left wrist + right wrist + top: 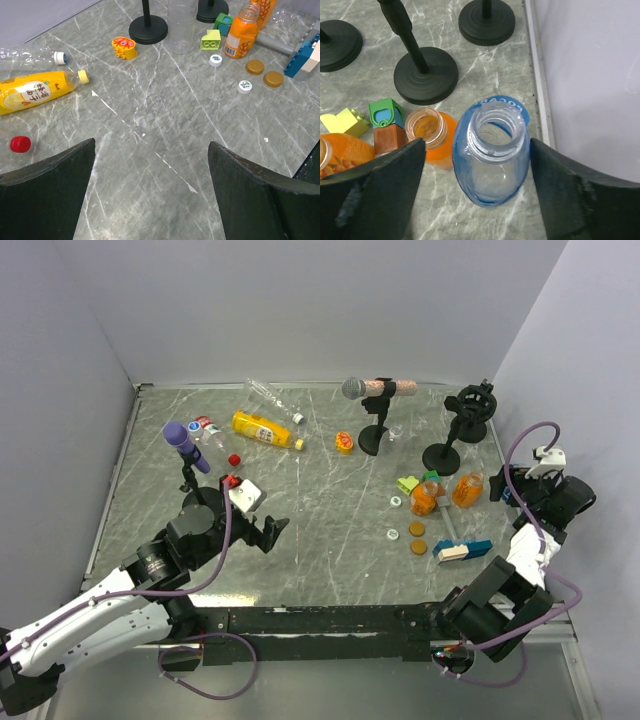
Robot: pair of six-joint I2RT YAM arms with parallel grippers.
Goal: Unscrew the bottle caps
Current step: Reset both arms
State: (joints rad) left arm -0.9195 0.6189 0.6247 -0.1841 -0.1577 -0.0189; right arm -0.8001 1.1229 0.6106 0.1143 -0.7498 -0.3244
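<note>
Though capless, blue bottle point(492, 155) upright between right pincer's point(476, 145) spread fingers point(385, 190)

Lab cell: blank grey walls point(300, 300), marble-look tabletop point(325, 515)

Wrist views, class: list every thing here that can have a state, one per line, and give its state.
Blue-tinted bottle: upright, uncapped.
Orange bottle: upright, uncapped.
Yellow bottle: lying down, capped.
Clear bottle: lying down, capped.
Brown caps: off, lying loose.
Left end effector: open, empty.
Right end effector: open, astride the blue-tinted bottle.
</note>
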